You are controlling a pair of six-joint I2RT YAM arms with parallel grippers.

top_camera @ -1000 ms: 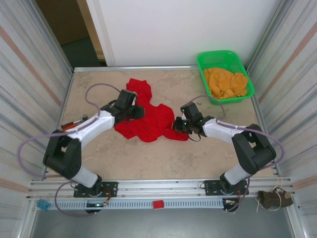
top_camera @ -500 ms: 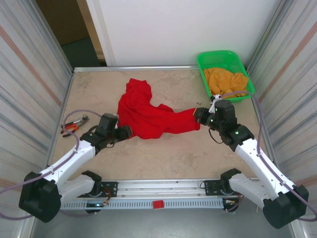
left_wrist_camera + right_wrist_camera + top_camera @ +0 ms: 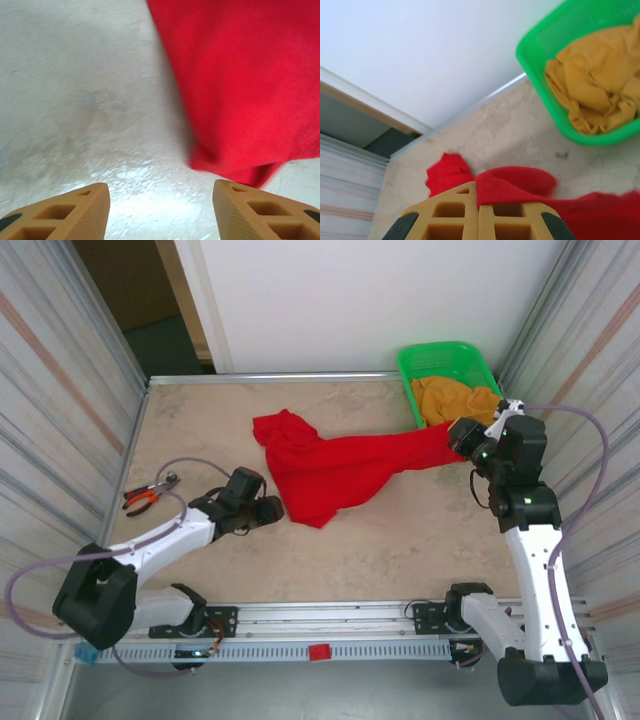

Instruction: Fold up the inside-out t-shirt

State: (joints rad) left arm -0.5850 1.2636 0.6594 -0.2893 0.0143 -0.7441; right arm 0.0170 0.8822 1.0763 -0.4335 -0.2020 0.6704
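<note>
Where tabletop (image 3: 200, 420) nears left rail, orange-handled pliers (image 3: 150, 490) lie apart from everything else. Left gripper (image 3: 270, 510) low over table, released: fingers (image 3: 75, 210) spread, bare surface between them, nothing held. Corner of red t-shirt (image 3: 330, 472) just ahead of one finger. Red t-shirt lies mid-table, bunched at left, drawn into band toward right. Right gripper (image 3: 458, 436) clenched on that right end, red fabric pinched between fingers (image 3: 450, 215). Green basket (image 3: 440, 348) in far right corner, orange-yellow cloth (image 3: 455, 400) inside.

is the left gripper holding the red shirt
No, the left gripper is open over bare table, the t-shirt just ahead of it.
</note>
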